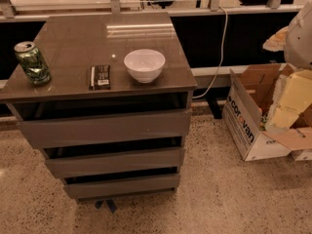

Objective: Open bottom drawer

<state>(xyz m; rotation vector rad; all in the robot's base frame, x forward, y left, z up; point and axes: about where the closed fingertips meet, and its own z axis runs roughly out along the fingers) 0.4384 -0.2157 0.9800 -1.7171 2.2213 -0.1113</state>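
The grey-brown cabinet (105, 130) is standing on the speckled floor (219, 194), all three fronts sitting a little forward with dark gaps above them. The bottom drawer (122, 185) is lying lowest (its inside is hidden). To the right, an open cardboard box (243, 126) is standing on the floor. On the glossy top (73, 38), a white bowl (144, 65), a green can (32, 62) and a dark flat packet (100, 77) are resting apart. The gripper (279, 39) is hanging at the upper right above the box, well apart from the cabinet; it is fully open.
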